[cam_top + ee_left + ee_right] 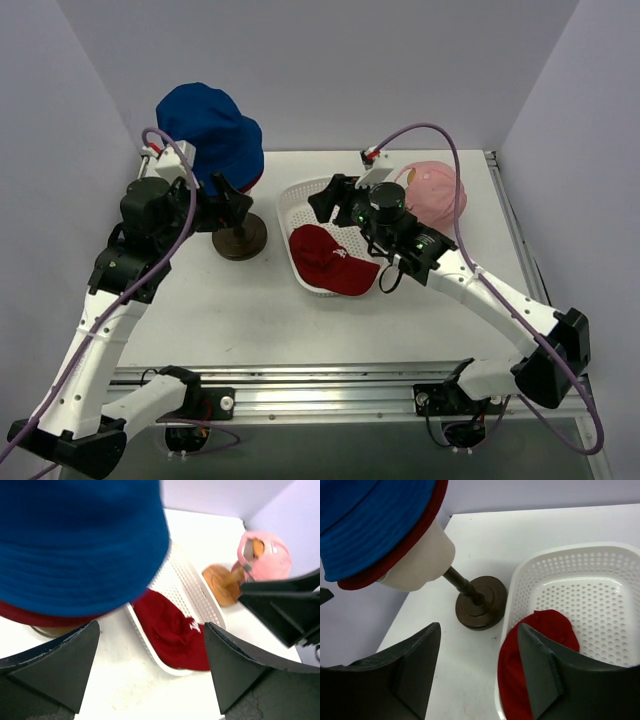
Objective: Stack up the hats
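Note:
A blue bucket hat point(210, 128) sits over a dark red bucket hat point(253, 183), both on a cream mannequin head at the back left. A red peaked cap point(330, 260) lies in the white basket point(300, 190), partly over its front rim. A pink peaked cap point(436, 195) sits on a second stand at the back right. My left gripper point(228, 203) is open and empty beside the blue hat's lower edge point(80, 540). My right gripper point(330, 200) is open and empty above the basket's left side, with the red cap point(540, 655) below its right finger.
The mannequin head point(420, 560) stands on a dark post with a round base point(480, 602) just left of the basket point(570, 550). The pink cap's wooden stand point(222, 582) is to the right of the basket. Walls close in the back and both sides.

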Controlling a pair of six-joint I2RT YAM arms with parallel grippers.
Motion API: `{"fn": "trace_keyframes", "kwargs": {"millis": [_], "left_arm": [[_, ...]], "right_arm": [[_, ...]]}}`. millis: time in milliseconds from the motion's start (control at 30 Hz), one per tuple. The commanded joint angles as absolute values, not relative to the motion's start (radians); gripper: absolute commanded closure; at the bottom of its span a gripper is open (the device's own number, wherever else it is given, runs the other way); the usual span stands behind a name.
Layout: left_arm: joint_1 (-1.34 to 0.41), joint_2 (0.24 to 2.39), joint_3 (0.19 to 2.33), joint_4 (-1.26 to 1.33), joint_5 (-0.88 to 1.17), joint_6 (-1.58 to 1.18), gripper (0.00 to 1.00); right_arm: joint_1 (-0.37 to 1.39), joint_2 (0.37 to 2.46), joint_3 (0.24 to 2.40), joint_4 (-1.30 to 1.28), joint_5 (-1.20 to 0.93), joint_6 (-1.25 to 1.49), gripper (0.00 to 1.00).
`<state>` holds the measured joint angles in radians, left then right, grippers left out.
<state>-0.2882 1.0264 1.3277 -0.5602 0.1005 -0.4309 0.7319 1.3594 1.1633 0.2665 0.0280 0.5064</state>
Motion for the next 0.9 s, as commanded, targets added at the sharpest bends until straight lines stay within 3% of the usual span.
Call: {"fn": "trace_keyframes", "kwargs": {"millis": [0, 100, 233, 400, 867], "left_arm": [[-0.405, 0.979, 1.302, -0.565, -0.037, -0.419, 0.06], [-0.514, 0.968, 1.276, -0.552, -0.100, -0.423, 0.06], [-0.624, 0.957, 1.229, -0.503, -0.158, -0.423, 0.06], [-0.780, 0.995, 1.154, -0.425, -0.251, -0.410, 0.06], [-0.821, 0.968, 0.904, -0.068, -0.107, -0.368, 0.06]], "right_arm": [[0.730, 1.273, 1.190, 0.124, 0.145, 0.469, 0.40], [0.723, 1.236, 1.203, 0.045, 0.164, 0.446, 0.32], [0.721, 1.226, 1.218, -0.092, 0.175, 0.384, 0.30], [0.721, 1.183, 1.111, -0.029, 0.167, 0.403, 0.30], [0.712, 1.060, 0.845, 0.173, 0.221, 0.451, 0.31]]}}
